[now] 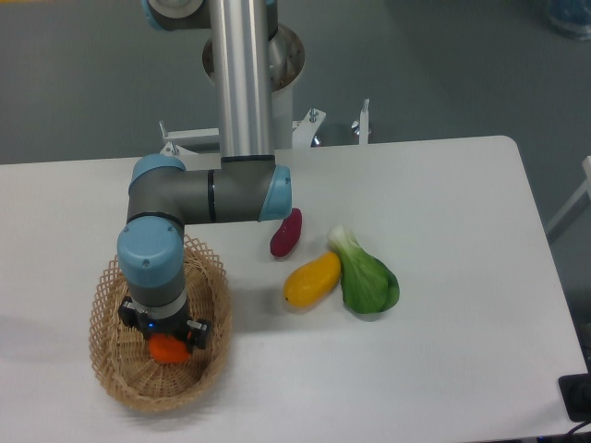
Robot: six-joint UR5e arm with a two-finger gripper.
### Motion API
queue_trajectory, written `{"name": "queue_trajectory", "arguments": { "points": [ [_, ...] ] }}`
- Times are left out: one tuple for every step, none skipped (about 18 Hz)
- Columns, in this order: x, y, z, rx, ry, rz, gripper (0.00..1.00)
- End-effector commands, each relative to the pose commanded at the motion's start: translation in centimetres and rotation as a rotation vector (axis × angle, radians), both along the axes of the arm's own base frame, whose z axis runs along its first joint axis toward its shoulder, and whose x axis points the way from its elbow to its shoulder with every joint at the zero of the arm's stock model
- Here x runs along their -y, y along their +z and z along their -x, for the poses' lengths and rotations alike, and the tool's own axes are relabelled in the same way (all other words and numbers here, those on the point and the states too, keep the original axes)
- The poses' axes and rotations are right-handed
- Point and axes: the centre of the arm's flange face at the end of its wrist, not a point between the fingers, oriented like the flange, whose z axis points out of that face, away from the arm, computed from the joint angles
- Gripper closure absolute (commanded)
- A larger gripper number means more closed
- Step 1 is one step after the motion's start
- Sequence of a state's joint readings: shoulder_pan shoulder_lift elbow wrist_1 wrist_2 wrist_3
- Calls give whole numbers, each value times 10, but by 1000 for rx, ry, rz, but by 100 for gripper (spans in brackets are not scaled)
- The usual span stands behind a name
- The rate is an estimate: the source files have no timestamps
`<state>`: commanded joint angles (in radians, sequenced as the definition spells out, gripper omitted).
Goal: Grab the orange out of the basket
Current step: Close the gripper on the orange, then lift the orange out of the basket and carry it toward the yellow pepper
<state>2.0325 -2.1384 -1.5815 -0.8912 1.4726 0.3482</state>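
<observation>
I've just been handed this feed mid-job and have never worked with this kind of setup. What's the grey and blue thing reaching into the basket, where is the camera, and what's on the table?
The grey and blue thing is a jointed robot arm. One fixed camera looks down on the white table from above and in front. The arm bends down into the woven basket at the lower left. At its end is a two-finger gripper, set right over the orange, which lies inside the basket. The fingers show on either side of the orange, but I cannot tell whether they have closed on the fruit.

Outside the basket, near the middle of the table, lie a dark red oblong item, a yellow mango-like fruit and a leafy green vegetable, the last two touching.
</observation>
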Motion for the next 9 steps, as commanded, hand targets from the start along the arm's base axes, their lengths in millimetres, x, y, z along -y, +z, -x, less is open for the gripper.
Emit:
{"name": "queue_trajectory", "arguments": {
  "points": [
    [0,1,0,-1,-2,-1,30],
    [0,1,0,-1,-3,-2,32],
    [0,3,0,-3,-5,-4,33],
    [0,5,1,-4,-5,-7,35],
    [1,10,1,-6,-5,-15,37],
    [0,14,1,-9,-6,-20,37],
    [-2,28,2,-21,-9,-40,37],
    [-3,41,5,-35,-18,-62,37],
    [-4,58,7,-54,-42,-88,37]
  ]
}}
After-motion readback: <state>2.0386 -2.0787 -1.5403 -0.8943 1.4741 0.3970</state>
